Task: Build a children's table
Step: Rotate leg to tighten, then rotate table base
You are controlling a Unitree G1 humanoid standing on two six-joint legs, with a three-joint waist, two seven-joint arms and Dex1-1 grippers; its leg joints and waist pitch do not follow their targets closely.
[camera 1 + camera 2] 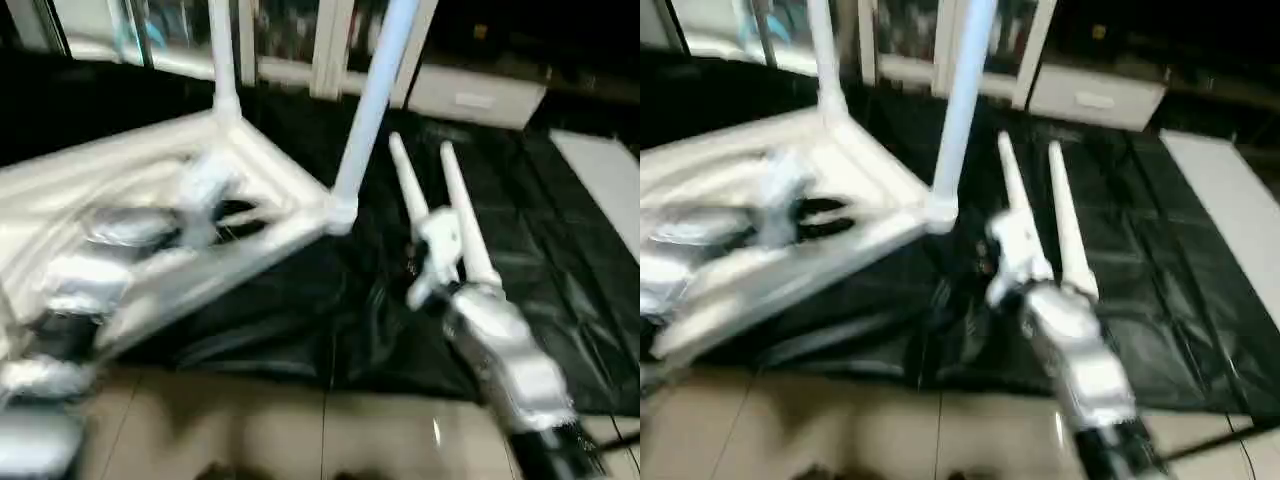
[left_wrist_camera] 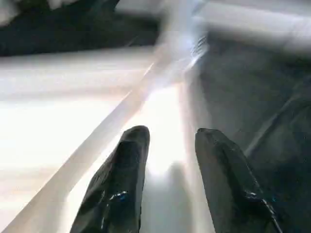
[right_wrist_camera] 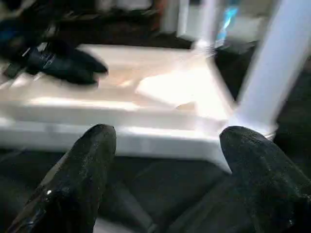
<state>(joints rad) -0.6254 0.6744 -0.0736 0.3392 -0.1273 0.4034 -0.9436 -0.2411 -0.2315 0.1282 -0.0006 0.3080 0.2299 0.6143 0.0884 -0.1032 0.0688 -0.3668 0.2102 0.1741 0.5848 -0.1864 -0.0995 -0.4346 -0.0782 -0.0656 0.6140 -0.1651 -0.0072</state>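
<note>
Tabletop [image 1: 150, 200] is your landmark: it lies upside down on the black-draped work table [image 1: 560, 290], ribs up, with two legs [image 1: 375, 100] standing in its far corner sockets. Two loose legs [image 1: 462, 215] lie on the cloth just right of that near corner. Your left gripper [image 2: 167, 160] hangs over the ribbed underside, fingers apart, gripping nothing. Your right gripper [image 3: 165, 165], beside the tabletop's edge, is spread wide and empty.

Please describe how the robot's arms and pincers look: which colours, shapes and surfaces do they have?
Both forearms are silver, shiny and blocky; the right forearm ends in a black section near the picture's bottom edge. Each pincer has two black, glossy fingers with rounded tips: right pincer, left pincer. I can make out small blue marks on the left pincer's fingers.
</note>
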